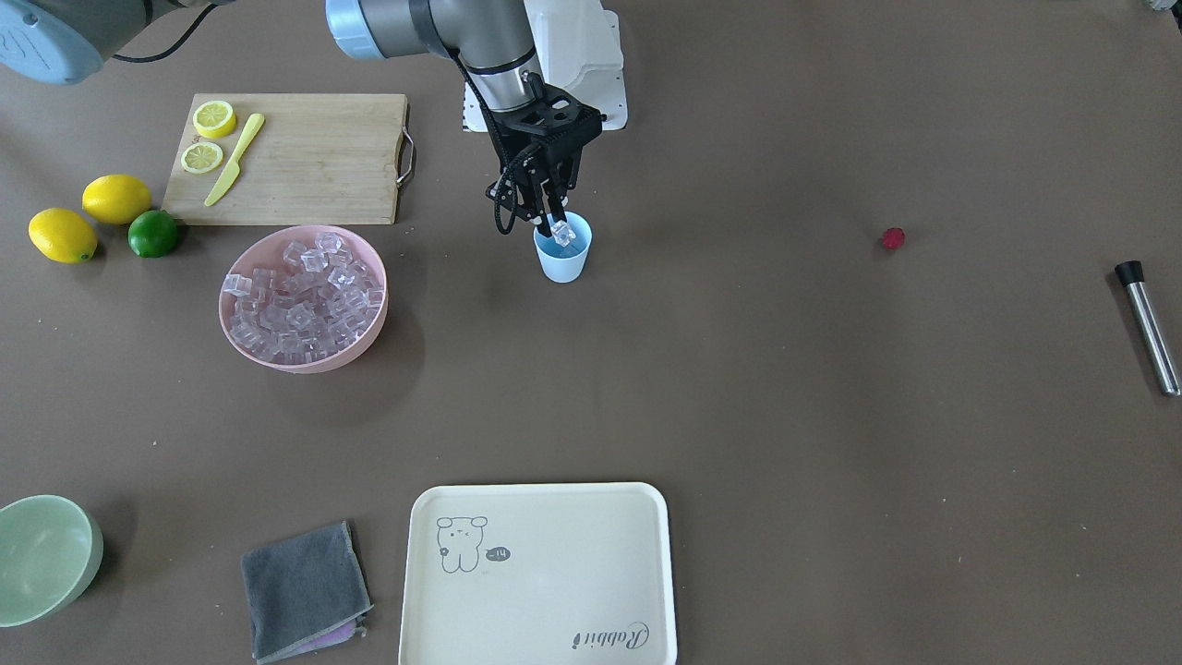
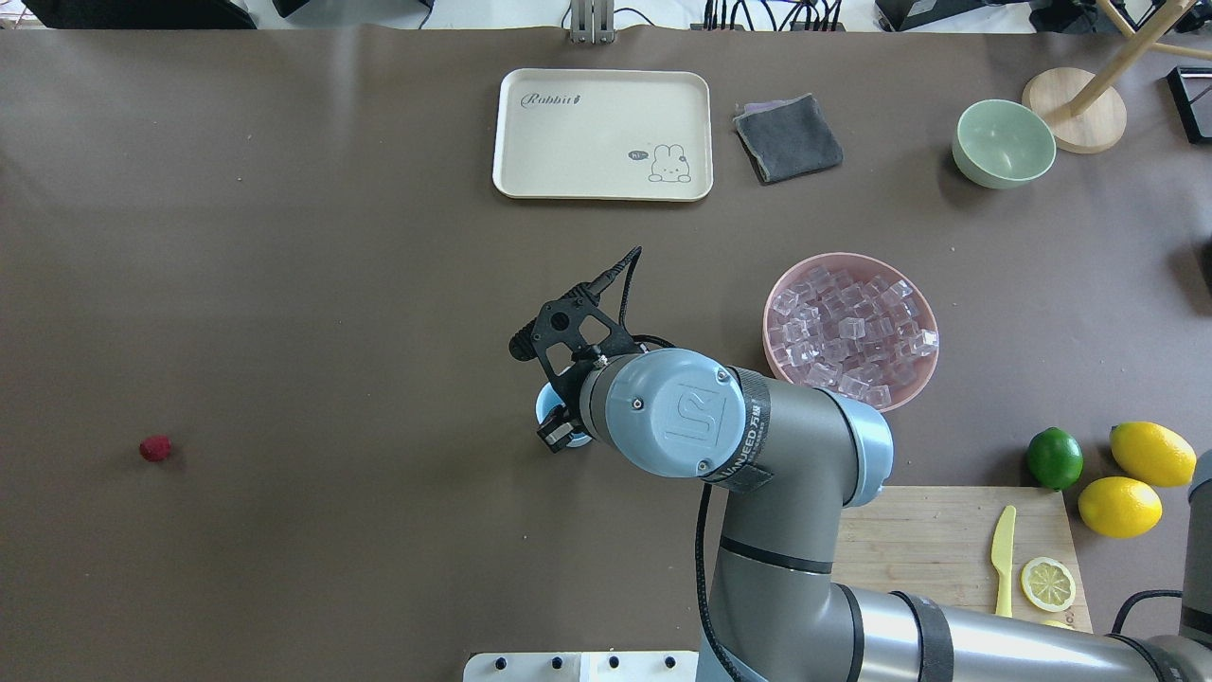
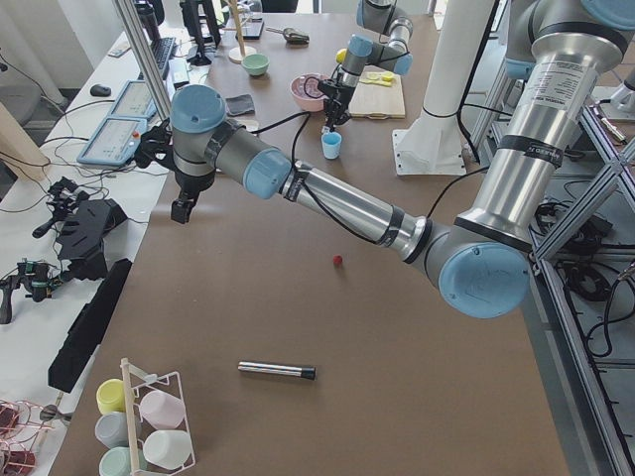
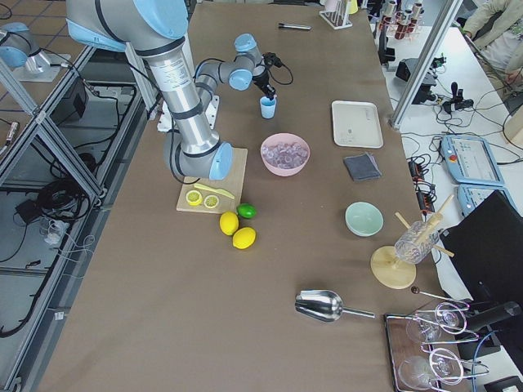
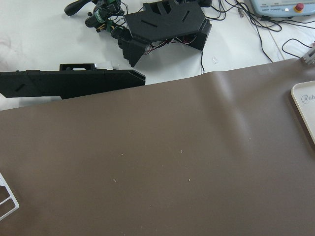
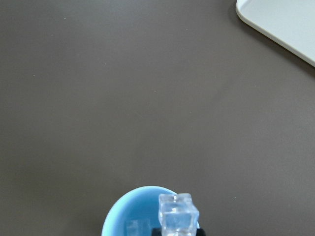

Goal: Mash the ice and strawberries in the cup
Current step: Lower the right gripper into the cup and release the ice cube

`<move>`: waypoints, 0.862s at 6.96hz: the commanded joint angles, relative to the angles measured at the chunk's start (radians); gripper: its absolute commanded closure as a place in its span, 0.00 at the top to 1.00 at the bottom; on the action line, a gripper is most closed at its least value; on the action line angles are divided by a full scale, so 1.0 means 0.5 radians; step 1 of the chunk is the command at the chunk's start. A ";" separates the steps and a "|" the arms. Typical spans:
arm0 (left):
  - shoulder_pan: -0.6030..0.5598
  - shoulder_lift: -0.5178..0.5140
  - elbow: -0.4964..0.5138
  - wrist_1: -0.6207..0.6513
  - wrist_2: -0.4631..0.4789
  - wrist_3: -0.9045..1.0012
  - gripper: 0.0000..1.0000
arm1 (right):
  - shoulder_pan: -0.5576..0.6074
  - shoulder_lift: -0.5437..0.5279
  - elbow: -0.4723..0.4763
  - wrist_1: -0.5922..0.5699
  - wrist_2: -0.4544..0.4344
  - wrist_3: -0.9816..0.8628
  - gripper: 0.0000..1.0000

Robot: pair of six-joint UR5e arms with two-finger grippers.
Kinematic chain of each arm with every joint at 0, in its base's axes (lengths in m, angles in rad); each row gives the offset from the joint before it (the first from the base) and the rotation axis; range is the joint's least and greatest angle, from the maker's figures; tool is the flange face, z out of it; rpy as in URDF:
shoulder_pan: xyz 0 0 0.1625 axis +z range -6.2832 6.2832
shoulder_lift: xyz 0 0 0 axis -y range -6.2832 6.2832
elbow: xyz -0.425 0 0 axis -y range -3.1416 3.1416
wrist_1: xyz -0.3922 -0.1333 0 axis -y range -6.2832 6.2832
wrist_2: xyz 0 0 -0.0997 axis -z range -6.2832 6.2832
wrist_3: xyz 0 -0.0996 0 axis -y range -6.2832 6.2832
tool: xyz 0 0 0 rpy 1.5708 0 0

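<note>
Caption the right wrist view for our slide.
Right hand holds a small clear ice cube over the light blue plastic cup.

1 tabletop (image 1: 785, 416), matt brown sheet; 1 cup (image 1: 563, 263), smooth light-blue plastic; ice (image 1: 305, 296), clear glossy cubes; 1 cutting board (image 1: 314, 157), bare pale wood; 1 cloth (image 1: 303, 591), grey, napped; 1 rod (image 1: 1152, 332), brushed metal.

Cream tray (image 1: 554, 573), grey cloth (image 1: 300, 586) just beside it, pale green bowl (image 1: 42, 554); lime (image 1: 153, 234) near wooden board (image 1: 314, 157).

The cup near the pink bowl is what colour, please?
The cup is light blue, clearest in the front-facing view.
</note>
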 commanded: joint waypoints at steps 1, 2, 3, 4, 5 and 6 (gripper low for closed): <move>0.005 0.003 -0.002 0.000 0.000 -0.004 0.98 | -0.005 -0.002 -0.002 0.000 0.002 -0.014 0.00; 0.005 0.006 -0.006 0.000 0.000 -0.007 0.98 | -0.005 -0.009 -0.005 0.000 0.002 -0.017 0.00; 0.005 0.006 0.000 0.003 0.003 -0.004 0.98 | -0.005 -0.006 -0.002 0.000 0.005 -0.017 0.00; 0.005 0.003 0.007 0.003 0.003 -0.004 0.98 | -0.011 -0.006 0.001 0.000 0.005 -0.017 0.02; 0.005 0.003 0.019 0.000 0.003 -0.001 0.98 | -0.017 -0.002 0.001 0.000 0.005 -0.017 0.25; 0.005 0.003 0.022 0.003 0.003 -0.001 0.98 | -0.026 0.001 -0.002 0.000 0.002 -0.020 0.50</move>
